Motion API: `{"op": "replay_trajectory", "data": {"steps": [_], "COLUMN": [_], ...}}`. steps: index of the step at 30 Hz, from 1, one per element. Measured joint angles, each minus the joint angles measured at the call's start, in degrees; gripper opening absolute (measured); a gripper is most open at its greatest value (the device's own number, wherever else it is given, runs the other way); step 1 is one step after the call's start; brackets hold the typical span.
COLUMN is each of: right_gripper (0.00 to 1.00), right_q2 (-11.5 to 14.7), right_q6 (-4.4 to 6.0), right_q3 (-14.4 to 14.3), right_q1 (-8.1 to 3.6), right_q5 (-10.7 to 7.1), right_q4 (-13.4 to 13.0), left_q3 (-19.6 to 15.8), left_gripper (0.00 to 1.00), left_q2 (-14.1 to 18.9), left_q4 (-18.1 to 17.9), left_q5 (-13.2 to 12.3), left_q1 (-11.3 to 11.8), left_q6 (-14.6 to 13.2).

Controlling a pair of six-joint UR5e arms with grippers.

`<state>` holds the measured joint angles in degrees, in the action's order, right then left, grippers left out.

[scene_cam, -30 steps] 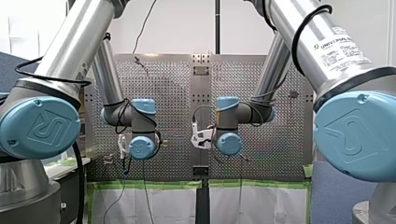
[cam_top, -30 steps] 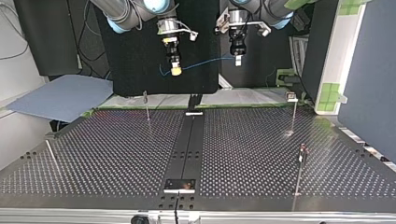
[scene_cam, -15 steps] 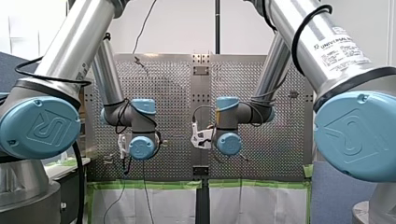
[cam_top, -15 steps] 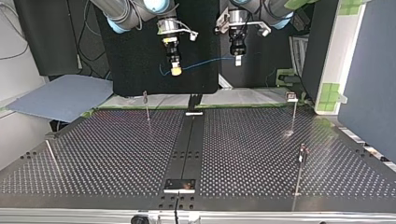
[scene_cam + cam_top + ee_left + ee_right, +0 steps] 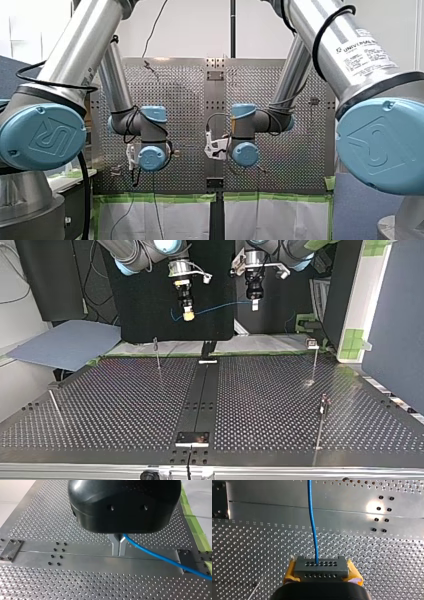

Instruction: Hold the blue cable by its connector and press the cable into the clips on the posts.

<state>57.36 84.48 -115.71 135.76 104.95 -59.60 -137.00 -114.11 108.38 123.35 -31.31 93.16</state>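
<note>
High over the table (image 5: 125, 400), well apart from its surface, both grippers hung with the blue cable (image 5: 220, 307) stretched between them.

Progress, as I judge it: the grasp part was done, the pressing part not yet begun. Right gripper (image 5: 188, 315) had its yellow pads clenched on the grey connector (image 5: 321, 567), w/ the cable leaving it straight ahead. Left gripper (image 5: 119, 545) had its metal fingers pinched together on the cable, a bit along from the connector. No part of the cable touched the posts (image 5: 158, 356) standing on the table. So the clips (image 5: 312, 343) looked empty as far as I could tell, i.e. all of the routing was left.

Pose: both wrists pointed down toward the table, side by side near its edge on the arms' side, w/ the cable almost level between them.
</note>
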Motion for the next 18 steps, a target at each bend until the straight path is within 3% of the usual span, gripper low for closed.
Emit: {"op": "replay_trajectory", "data": {"steps": [13,18], "right_gripper": [0.0,0.0], "right_q2": [-0.1,-1.7], "right_q6": [0.09,0.97], "right_q3": [0.1,1.7], "right_q1": [0.08,1.7], "right_q5": [0.09,1.7], "right_q4": [0.1,1.7], "left_q3": [-0.4,-1.6], "left_gripper": [0.0,0.0], "left_q2": [0.4,2.6], "left_q4": [0.3,2.6], "left_q5": [-0.4,-1.1], "left_q1": [0.4,1.9], "left_q6": [-0.4,-2.4]}}
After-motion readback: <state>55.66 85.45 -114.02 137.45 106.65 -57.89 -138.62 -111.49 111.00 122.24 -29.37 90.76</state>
